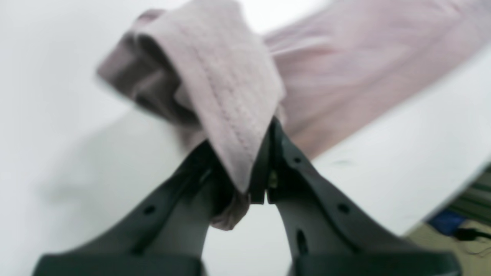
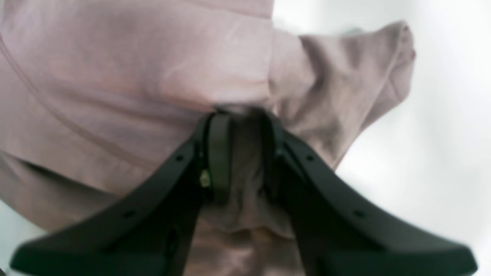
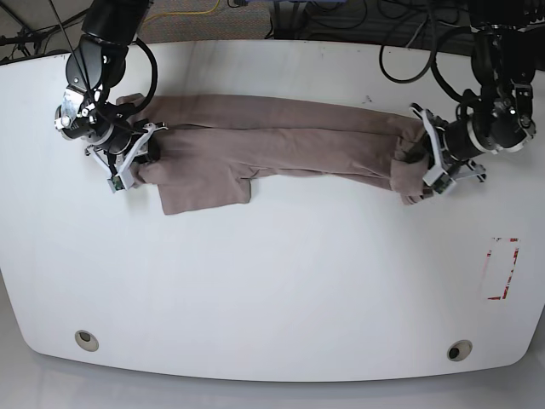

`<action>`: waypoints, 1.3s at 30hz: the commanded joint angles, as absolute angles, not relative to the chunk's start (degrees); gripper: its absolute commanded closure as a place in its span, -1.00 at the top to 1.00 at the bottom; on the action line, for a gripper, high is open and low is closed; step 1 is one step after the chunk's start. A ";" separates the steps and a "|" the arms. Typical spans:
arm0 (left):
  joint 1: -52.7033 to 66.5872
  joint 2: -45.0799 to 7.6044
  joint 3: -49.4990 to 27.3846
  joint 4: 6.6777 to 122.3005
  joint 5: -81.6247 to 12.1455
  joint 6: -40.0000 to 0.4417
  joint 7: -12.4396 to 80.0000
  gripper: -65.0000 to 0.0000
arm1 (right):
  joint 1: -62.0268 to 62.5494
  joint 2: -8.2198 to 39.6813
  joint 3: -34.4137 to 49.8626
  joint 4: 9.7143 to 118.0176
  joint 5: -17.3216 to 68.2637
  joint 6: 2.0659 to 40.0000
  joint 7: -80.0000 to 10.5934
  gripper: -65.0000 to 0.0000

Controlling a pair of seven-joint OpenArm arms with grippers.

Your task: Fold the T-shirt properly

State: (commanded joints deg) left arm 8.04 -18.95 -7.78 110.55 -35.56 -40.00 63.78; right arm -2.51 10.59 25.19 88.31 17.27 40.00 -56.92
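The taupe T-shirt (image 3: 272,141) lies stretched in a long band across the far half of the white table (image 3: 281,273), with a sleeve flap hanging toward the near side at its left end. At the band's right end in the base view, my left gripper (image 3: 421,158) is shut on a bunched hem (image 1: 230,96) with visible stitching. At the left end, my right gripper (image 3: 146,153) is shut on a fold of the shirt (image 2: 245,176), and cloth (image 2: 134,76) fills the view beyond its black fingers (image 2: 218,153).
A red-and-white marked rectangle (image 3: 501,268) sits on the table near its right edge. Two round fittings (image 3: 85,339) are set into the front rim. Cables (image 3: 409,34) run behind the table's far edge.
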 joint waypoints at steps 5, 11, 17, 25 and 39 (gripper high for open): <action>7.34 -14.46 -6.11 110.73 -35.21 -40.00 68.44 -1.00 | -2.51 10.59 25.19 88.22 17.27 40.00 -56.92 -0.58; 7.16 -10.77 -5.93 110.73 -35.21 -40.00 68.62 -1.00 | -2.51 10.51 25.19 88.22 17.36 40.00 -56.92 -0.58; 7.08 -10.68 -1.71 110.81 -35.56 -40.00 68.62 -1.00 | -2.51 10.51 25.19 88.31 17.36 40.00 -56.92 -0.58; 6.55 -10.42 1.36 110.73 -35.38 -40.00 68.62 -1.00 | -2.59 10.51 25.19 88.40 17.36 40.00 -56.92 -0.58; 4.26 -8.57 1.54 110.73 -35.56 -40.00 68.62 -1.00 | -2.68 10.51 25.19 88.40 17.63 40.00 -56.92 -0.58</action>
State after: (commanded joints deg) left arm 4.26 -8.57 1.54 110.73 -35.56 -40.00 68.62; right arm -2.68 10.51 25.19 88.40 17.63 40.00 -56.92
